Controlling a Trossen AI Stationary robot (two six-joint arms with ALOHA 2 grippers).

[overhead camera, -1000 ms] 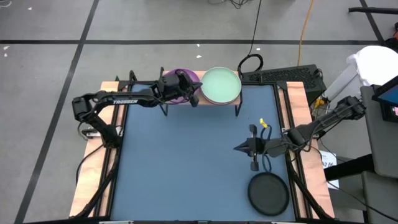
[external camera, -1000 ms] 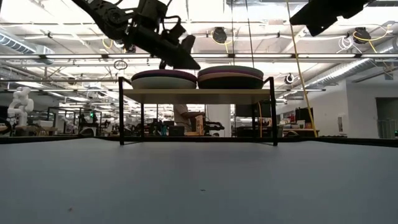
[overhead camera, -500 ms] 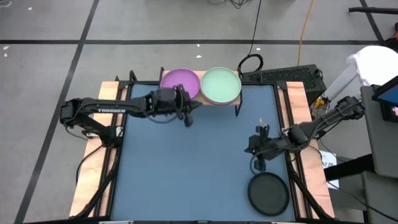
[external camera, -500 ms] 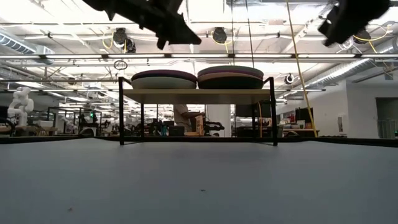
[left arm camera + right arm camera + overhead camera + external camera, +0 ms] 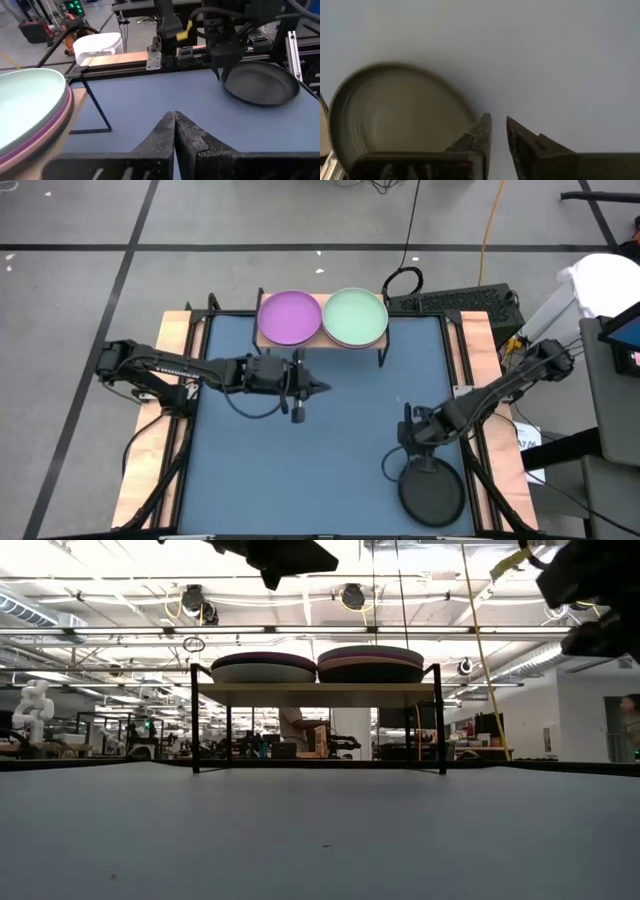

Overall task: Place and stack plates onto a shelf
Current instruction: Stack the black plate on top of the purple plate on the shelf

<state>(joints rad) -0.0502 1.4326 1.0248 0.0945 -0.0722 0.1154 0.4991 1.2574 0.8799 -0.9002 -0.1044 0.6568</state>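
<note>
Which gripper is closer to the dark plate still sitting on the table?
Right. The right gripper hovers just beyond the far rim of the dark plate, slightly parted and empty. The left gripper is shut, well away over mid-table in front of the shelf.

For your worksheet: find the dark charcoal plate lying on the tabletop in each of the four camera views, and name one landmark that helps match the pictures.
High view: dark charcoal plate near the table's front right corner, just under the right gripper.
Low view: not in it.
Left wrist view: far right.
Right wrist view: left, beside the fingers.
Shared landmark: the shelf, also in the low view.
</note>
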